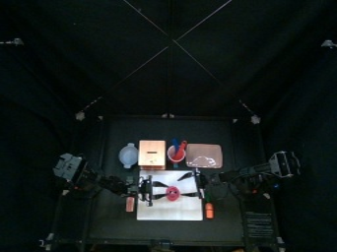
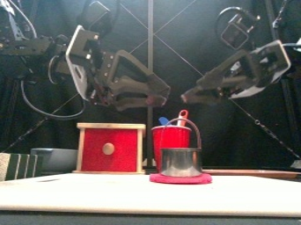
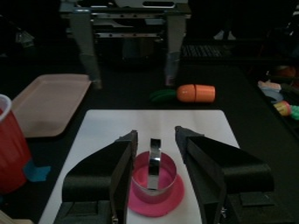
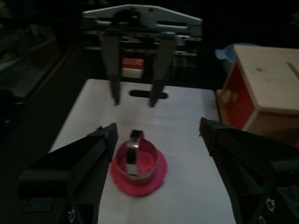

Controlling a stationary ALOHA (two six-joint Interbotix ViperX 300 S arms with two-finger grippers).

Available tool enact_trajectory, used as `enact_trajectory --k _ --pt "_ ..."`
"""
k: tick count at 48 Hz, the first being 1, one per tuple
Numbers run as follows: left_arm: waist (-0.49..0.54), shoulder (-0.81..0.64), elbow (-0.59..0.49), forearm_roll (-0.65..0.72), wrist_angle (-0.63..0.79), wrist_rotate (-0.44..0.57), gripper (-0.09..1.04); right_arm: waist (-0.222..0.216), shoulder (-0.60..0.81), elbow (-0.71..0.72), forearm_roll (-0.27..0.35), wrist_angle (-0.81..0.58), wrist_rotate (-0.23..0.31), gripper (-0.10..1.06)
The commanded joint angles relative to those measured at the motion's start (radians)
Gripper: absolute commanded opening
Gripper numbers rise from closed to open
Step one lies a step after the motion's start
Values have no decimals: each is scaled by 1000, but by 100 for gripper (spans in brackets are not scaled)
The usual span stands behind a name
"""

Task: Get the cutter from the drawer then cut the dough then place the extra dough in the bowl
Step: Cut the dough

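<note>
The metal cutter [image 2: 180, 161] stands upright on the pink dough disc [image 2: 180, 178], near the middle of the white cutting board [image 3: 205, 131]. The dough's edge shows all round the cutter's foot. Both arms hang above the board. The left gripper [image 3: 156, 134] has its jaws spread wide, and in its wrist view they frame the cutter on either side. The right gripper [image 4: 159, 126] also has its jaws spread, with the cutter between them in its own view. The front view puts both grippers clear above the cutter, and neither touches it.

The cutter looks stiff, light and thin-walled, with a slick metal skin. A pinch across the round wall could slide off, so the wire handle [image 3: 155, 149] rising over it seems the surer place to hold. A push straight down on the rim would probably keep it from tipping.

The dough looks soft and flat. It will likely sag or stretch when lifted, and it may cling to the board or the cutter. The outer ring seems best taken at its free edge and peeled up slowly while the cutter pins the centre.

The blue-grey bowl [image 1: 128, 153] waits behind the board's back left corner. The wooden box [image 2: 111, 148] stands behind the board, its red front flush.
</note>
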Motion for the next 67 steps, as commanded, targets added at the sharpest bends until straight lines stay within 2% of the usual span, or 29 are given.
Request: enact_trajectory --k 1,11,16,24,34,49,58,67 --pt "2 25 -40 2 -12 2 79 72 64 6 155 -123 -58 103" --pt "5 49 -37 -5 -12 2 79 209 193 -8 313 -236 -58 103" --pt "11 51 -37 -11 -12 3 79 244 242 -21 391 -267 -71 103" --pt "23 55 -37 -9 -8 9 78 264 321 -54 434 -344 -63 103" --pt "40 67 -43 -9 28 9 78 264 367 -104 472 -354 -57 103" --pt "60 66 -48 -37 38 8 77 273 357 -129 515 -290 -60 103" --pt "60 74 -49 -51 69 8 77 299 319 -109 518 -256 -67 103" --pt "58 75 -69 -51 94 9 77 301 264 -81 518 -242 -67 103"
